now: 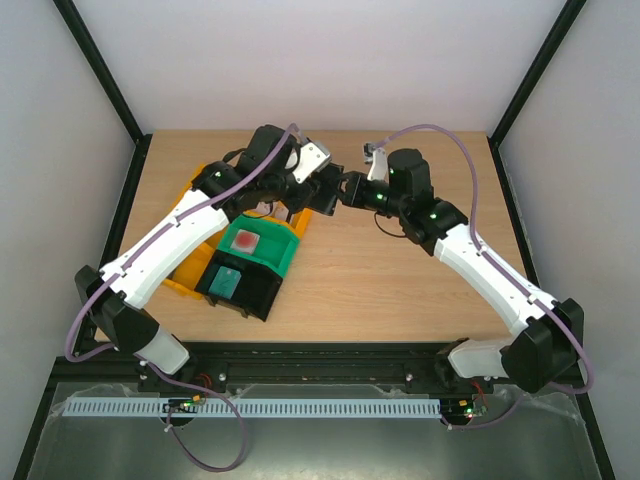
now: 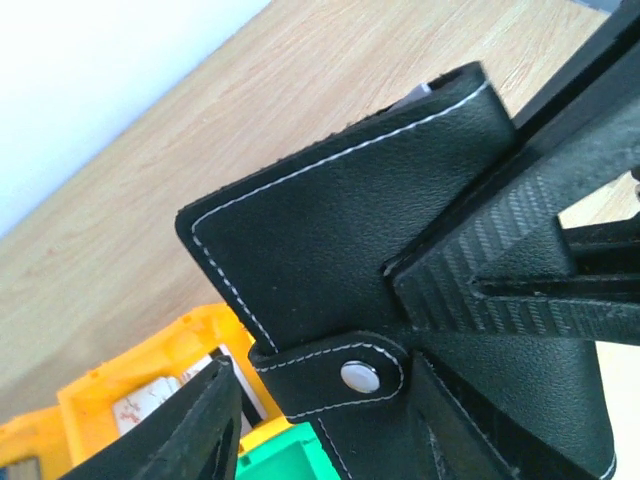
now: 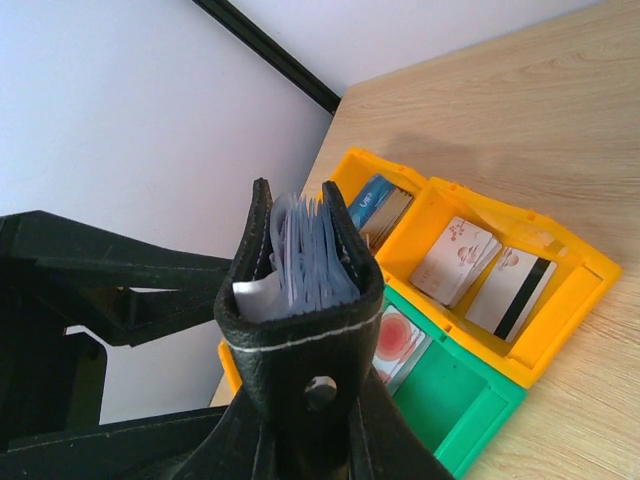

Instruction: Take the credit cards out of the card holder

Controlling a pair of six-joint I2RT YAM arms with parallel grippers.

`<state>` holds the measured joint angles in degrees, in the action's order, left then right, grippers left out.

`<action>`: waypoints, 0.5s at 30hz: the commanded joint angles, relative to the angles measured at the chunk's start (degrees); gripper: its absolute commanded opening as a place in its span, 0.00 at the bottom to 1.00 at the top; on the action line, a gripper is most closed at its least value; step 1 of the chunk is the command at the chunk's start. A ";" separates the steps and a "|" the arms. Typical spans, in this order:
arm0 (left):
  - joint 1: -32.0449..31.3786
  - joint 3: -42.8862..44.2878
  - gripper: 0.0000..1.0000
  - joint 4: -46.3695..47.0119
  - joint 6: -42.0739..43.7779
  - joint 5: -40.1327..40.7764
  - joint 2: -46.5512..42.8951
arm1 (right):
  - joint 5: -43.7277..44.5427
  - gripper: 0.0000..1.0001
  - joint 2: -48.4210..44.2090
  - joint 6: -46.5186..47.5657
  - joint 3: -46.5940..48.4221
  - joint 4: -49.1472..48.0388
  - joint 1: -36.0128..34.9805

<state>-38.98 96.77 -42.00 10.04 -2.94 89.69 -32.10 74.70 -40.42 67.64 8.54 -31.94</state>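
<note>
The black card holder (image 3: pixel 300 345) hangs in the air between my two grippers, above the bins; it also shows in the top view (image 1: pixel 330 192). My right gripper (image 3: pixel 310 405) is shut on its lower end at the snap. Its covers gape at the top and show pale blue-grey pockets (image 3: pixel 310 260) and a white slip. In the left wrist view the holder (image 2: pixel 350 230) fills the frame. My left gripper (image 2: pixel 320 400) is open, jaws either side of the strap, with a gap at the left finger (image 2: pixel 190 430). A red-and-white credit card (image 3: pixel 398 340) lies in the green bin (image 1: pixel 283 258).
A yellow bin (image 3: pixel 560 300) holds several white and blue cards. A black bin (image 1: pixel 258 298) with a teal block (image 1: pixel 225 281) stands in front of the green one. All bins sit at the table's left (image 1: pixel 400 270). Black frame posts run along the white walls.
</note>
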 commanded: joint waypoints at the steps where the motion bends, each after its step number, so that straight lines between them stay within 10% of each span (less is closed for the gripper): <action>1: 0.95 -1.96 0.45 3.93 1.44 16.43 1.79 | -8.76 0.02 -2.07 -1.98 0.53 -5.59 -1.60; 15: 11.77 -6.79 0.41 8.84 3.75 23.94 -0.45 | -0.38 0.02 -4.21 2.76 -0.33 4.87 -1.47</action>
<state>-38.70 91.83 -34.13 13.52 2.52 88.77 -26.83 75.02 -39.51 67.20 8.69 -32.29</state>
